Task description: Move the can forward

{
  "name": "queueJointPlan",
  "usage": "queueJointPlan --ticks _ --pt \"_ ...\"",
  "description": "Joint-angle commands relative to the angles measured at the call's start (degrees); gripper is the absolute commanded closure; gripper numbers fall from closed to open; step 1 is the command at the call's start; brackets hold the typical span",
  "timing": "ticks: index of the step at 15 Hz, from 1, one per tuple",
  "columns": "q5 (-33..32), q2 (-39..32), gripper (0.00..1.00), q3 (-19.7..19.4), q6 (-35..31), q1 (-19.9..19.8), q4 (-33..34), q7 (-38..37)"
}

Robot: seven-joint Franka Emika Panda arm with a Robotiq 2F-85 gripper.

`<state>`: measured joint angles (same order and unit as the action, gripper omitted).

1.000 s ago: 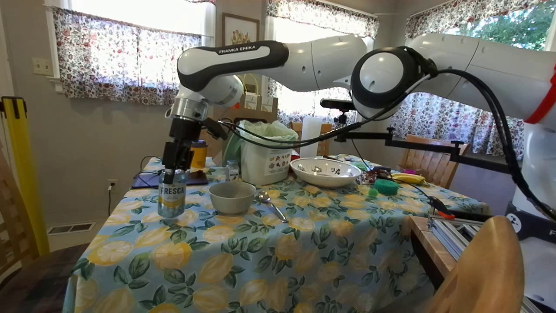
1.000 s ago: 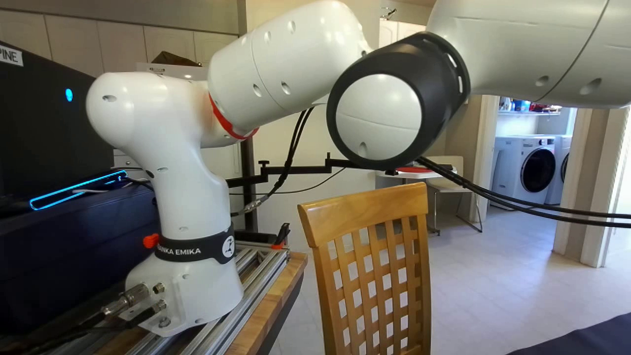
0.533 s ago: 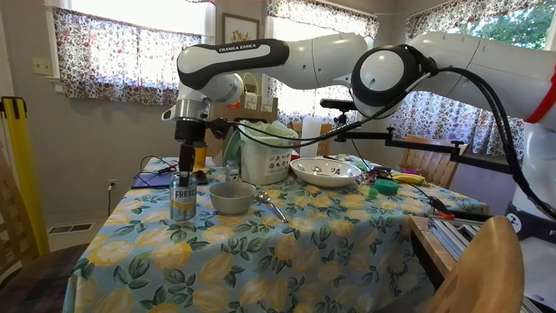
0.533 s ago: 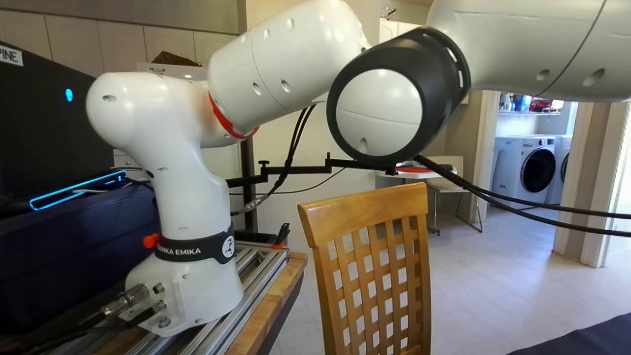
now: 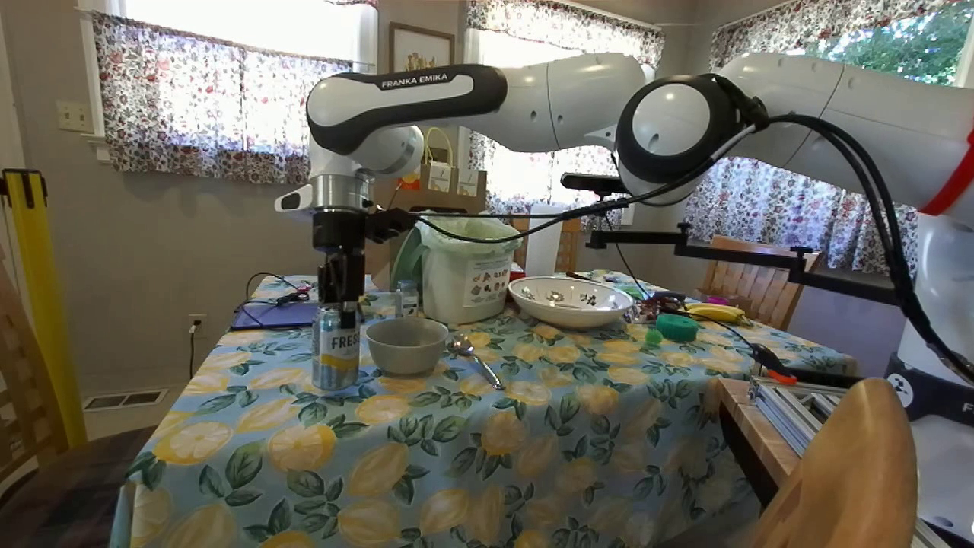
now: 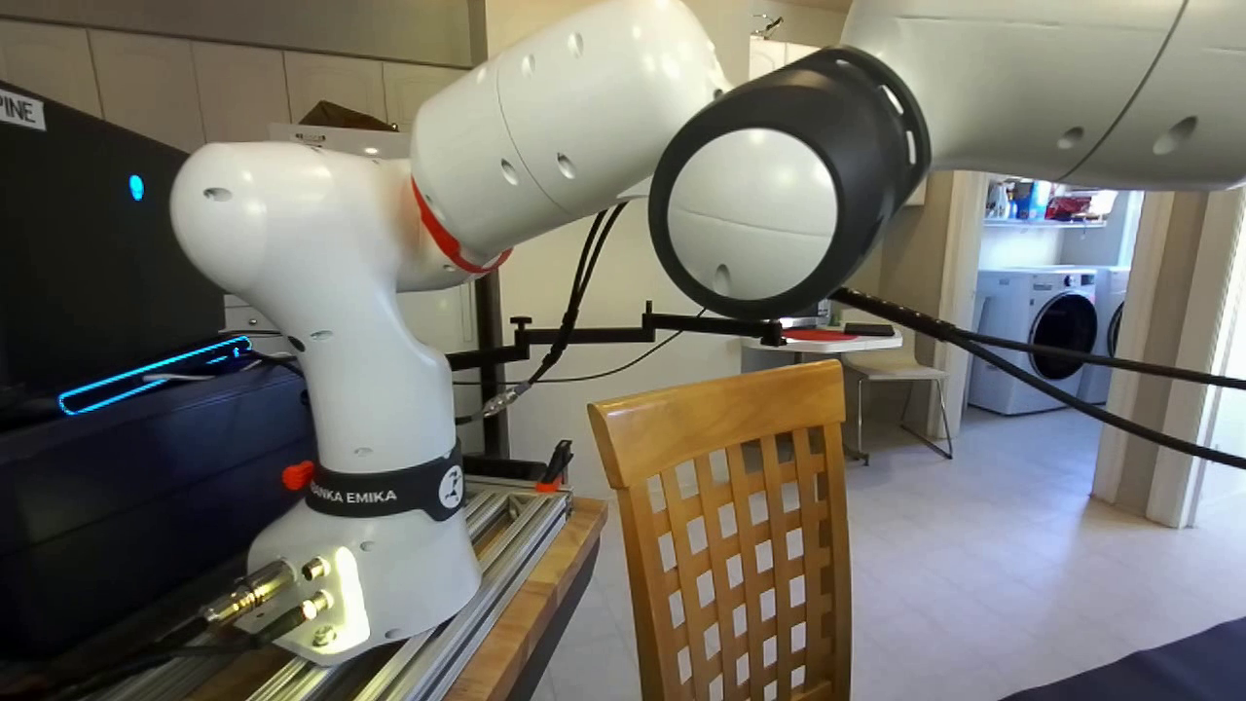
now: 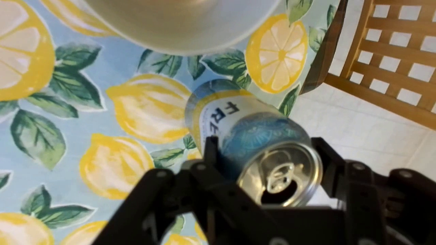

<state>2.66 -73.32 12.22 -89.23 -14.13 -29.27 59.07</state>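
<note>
The can (image 5: 335, 361), silvery blue with a yellow band and FRESCA lettering, stands upright at the near left part of the table in an exterior view. Whether its base touches the cloth I cannot tell for sure. Black jaws of my gripper (image 7: 264, 144) clasp its upper end in the wrist view, one finger (image 7: 212, 149) on each side of it. The opened lid with its pull tab faces the wrist camera. From an exterior view the gripper (image 5: 342, 308) comes straight down over the can's top and hides part of it. Neither shows in the remaining exterior view.
A grey bowl (image 5: 407, 358) stands close beside the can, with a spoon (image 5: 475, 361) on its far side. Behind are a white bin (image 5: 460, 285), a wide patterned bowl (image 5: 571, 304) and a purple flat object (image 5: 278, 317). A wooden chair (image 6: 725, 487) stands near the robot base.
The gripper has carried the can rightward in the exterior view, nearer the grey bowl and slightly lower in the picture. The wrist has swung from leaning to nearly vertical.
</note>
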Motion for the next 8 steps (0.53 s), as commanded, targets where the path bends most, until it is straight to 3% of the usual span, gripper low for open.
queueJointPlan --ticks 1,2,3,8 --pt "-2.3 0.0 0.57 -0.6 0.8 1.0 0.6 6.5" --pt "-2.7 -0.1 0.57 -0.9 0.0 1.2 0.8 5.8" --pt "-1.2 0.0 0.32 -0.1 0.2 0.6 0.0 3.0" --pt "-1.9 0.0 0.32 -0.3 0.1 1.0 0.0 3.3"
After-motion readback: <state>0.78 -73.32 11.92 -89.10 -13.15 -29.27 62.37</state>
